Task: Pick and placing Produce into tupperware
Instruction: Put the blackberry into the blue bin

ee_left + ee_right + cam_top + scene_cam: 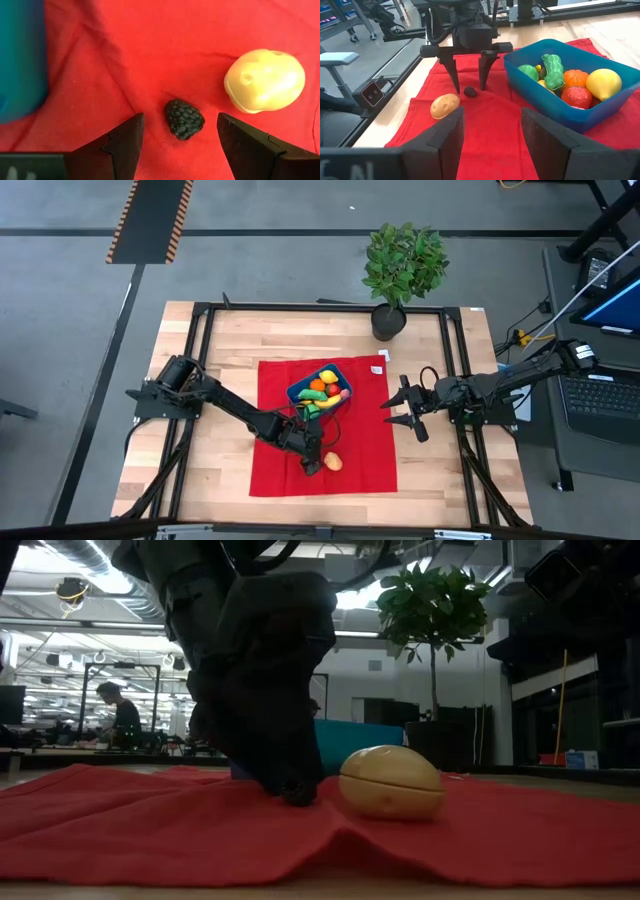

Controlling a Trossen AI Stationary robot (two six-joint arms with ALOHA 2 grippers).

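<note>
On the red cloth (300, 470) spread across the middle of the table (230, 350), seen from above, the blue tupperware (297, 392) sits near the cloth's far edge, its long axis running diagonally toward the far right corner, already loaded with produce; the left gripper (312, 465) reaches down near the cloth's near edge, with a pale potato (333, 462) just beside it; the right gripper (400, 411) waits at the cloth's right edge, jaws parted and holding nothing; a potted plant (403, 265) stands at the table's far edge.

In the low view, the left gripper (295, 790) stands with its fingertips on the cloth, the potato (391, 782) lying just beside it, its long axis level with the cloth.

In the left wrist view, a dark blackberry (184, 118) lies between the open fingers (124, 142), touching neither; the jaws appear set astride it so that closing would catch it squarely; the berry's long axis seems to slant across the gap, though it is nearly round; the potato (264, 80) is apart, outside one finger.

In the right wrist view, the left gripper (468, 75) stands upright over the blackberry (469, 91); the potato (444, 105) points its long axis toward the tupperware (560, 107), which holds green, orange, red and yellow pieces.
</note>
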